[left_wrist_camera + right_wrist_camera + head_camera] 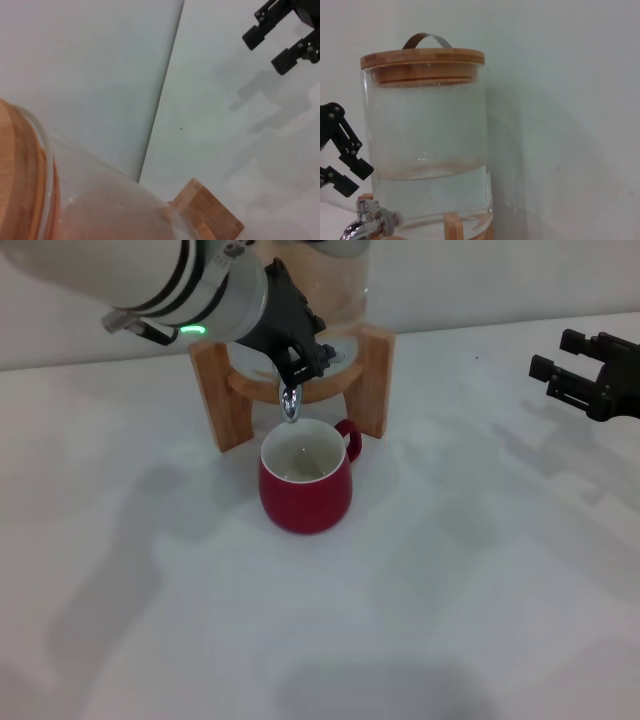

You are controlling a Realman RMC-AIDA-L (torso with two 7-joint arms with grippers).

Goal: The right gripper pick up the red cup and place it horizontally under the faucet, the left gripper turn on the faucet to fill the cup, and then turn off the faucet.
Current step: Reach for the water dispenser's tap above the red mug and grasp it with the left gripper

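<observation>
The red cup [305, 485] stands upright on the white table, its white inside showing, directly under the faucet [290, 403]. The faucet sticks out of the clear glass dispenser [427, 150] in its wooden stand [215, 390]. My left gripper [300, 362], on the green-lit arm, is at the top of the faucet and hides its lever. It also shows in the right wrist view [351, 176] just above the faucet [366, 222]. My right gripper [552, 358] is open and empty, far to the right of the cup. It shows far off in the left wrist view [265, 50].
The dispenser has a wooden lid [422, 57] with a metal loop and is about a third full of water. A leg of the wooden stand [207, 215] shows in the left wrist view. A pale wall stands close behind the dispenser.
</observation>
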